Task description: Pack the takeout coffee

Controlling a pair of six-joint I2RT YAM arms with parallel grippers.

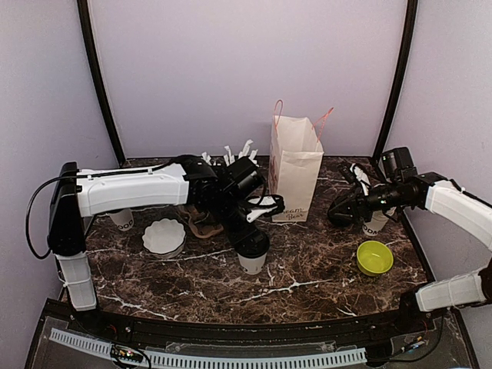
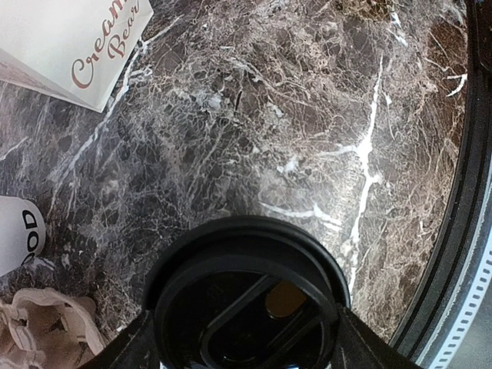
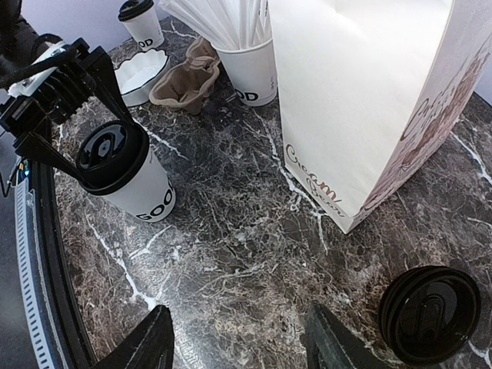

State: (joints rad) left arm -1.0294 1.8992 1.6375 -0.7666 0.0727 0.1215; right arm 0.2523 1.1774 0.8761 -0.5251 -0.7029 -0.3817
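Top external: gripping a lidded cup with left claw, near-left of the bag; holding right claw partly open, empty, right of the bag.

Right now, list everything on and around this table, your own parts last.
Lidded cup: one, white, black lid, in left gripper.
Second lidded cup: one, same colours, table's left side.
Straw cup: one, white, beside carrier.
Paper bag: one, white, back centre.
Cup carrier: one, brown, left of bag.
Scalloped dish: one, white, left.
Bowl: one, yellow-green, right.
Black lids: stack, count unclear, by right gripper.
White cup: one, under right arm, top hidden.
Left gripper: black, shut on lidded cup.
Right gripper: black, open, empty.
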